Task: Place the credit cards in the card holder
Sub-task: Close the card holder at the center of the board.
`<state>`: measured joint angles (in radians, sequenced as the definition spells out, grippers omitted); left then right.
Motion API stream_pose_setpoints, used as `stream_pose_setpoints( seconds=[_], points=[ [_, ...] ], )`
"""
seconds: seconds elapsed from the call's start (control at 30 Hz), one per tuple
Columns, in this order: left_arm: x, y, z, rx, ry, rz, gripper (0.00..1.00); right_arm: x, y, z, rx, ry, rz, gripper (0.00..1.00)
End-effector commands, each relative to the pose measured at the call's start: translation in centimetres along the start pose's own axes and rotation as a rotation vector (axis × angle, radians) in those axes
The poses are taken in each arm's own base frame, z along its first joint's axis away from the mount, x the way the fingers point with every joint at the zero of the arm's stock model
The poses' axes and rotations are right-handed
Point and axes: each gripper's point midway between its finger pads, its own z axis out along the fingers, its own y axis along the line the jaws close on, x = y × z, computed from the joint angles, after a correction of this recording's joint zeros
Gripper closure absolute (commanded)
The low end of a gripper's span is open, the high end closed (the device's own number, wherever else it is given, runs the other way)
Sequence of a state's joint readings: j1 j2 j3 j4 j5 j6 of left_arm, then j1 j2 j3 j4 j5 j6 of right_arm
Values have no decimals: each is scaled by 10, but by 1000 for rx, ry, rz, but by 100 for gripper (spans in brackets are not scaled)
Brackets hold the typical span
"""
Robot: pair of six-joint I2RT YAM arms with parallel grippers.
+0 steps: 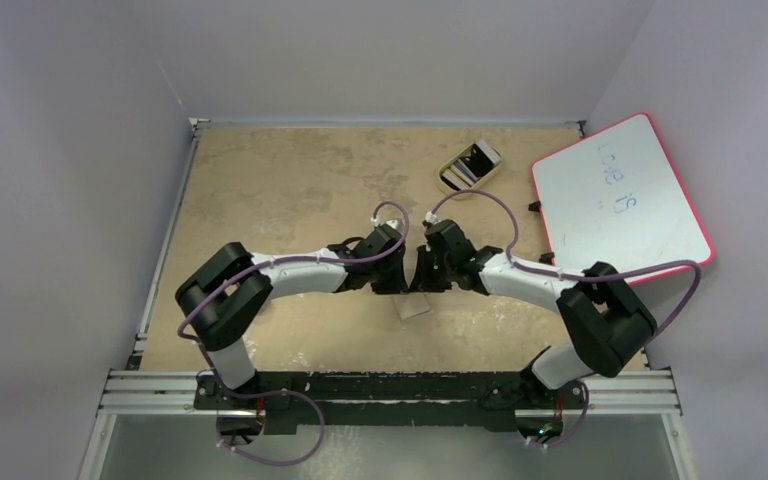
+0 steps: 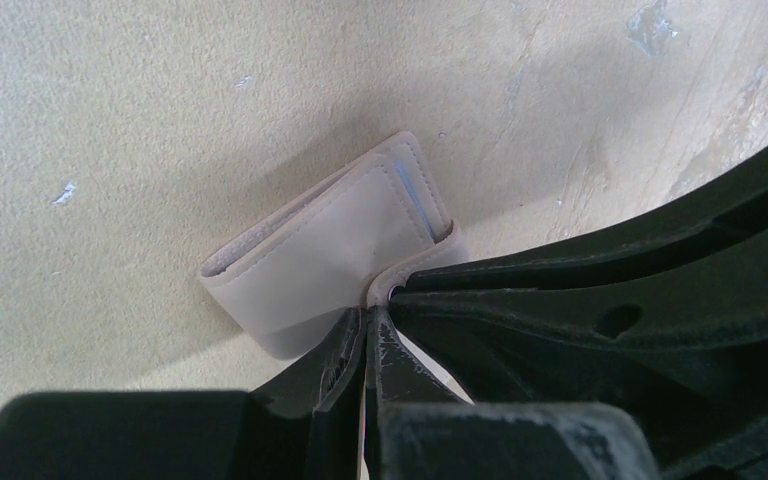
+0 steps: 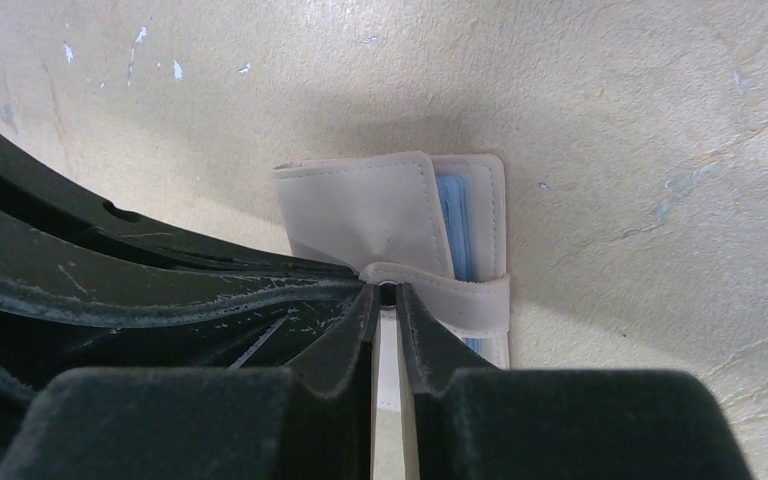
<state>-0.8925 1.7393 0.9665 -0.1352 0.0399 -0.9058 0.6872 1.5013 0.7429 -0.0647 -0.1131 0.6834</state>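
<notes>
— Starting at the left claw (image 2: 368, 315): how do its fingers stand?
— Pressed flat together, tips at the curled snap tab (image 2: 392, 287) of the small tan bifold card holder (image 2: 310, 260).
— And the right claw (image 3: 388, 292)?
— Nearly together, with a thin slit between the fingers and the tips against that same tab. Whether they pinch it, I cannot tell. The two claws meet nose to nose.
— The cards?
— The thin pale blue plastic credit cards (image 3: 452, 225) sit inside the holder, only their edges showing past the folded flap. The holder lies mid-table.
— The surface?
— A worn beige table top (image 1: 290, 180), mottled, with pale flecks and scuffs. Far right stands a tan oval tray (image 1: 444, 176) holding a white-edged phone-like slab (image 1: 480, 157). Beside it a red-rimmed whiteboard (image 1: 620, 195) overhangs the table's right edge.
— The room?
— Plain grey-lilac walls (image 1: 60, 150) on three sides. An aluminium rail (image 1: 390, 392) at the near edge carries both arm bases.
</notes>
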Motion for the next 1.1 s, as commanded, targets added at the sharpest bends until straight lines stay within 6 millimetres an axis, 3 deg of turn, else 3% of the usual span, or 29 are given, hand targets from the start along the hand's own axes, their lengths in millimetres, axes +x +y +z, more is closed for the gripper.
stream_pose_setpoints(
  seconds=[0.0,0.27,0.63,0.8,0.93,1.07],
  points=[
    [3,0,-7,2,-3,0,100,23,-3,5,44,71,-36,90],
    [2,4,-11,-18,-9,7,100,36,-7,7,80,105,-76,95],
    [5,11,-12,-38,-13,-1,100,69,-18,12,172,179,-160,100],
    [-11,12,-32,-48,-87,-43,89,75,-24,11,215,184,-179,100],
    [-22,20,-50,-13,-148,-144,86,73,-24,9,225,167,-191,100],
    [-17,28,-55,44,-160,-226,87,68,-20,7,221,131,-208,100]
  ],
)
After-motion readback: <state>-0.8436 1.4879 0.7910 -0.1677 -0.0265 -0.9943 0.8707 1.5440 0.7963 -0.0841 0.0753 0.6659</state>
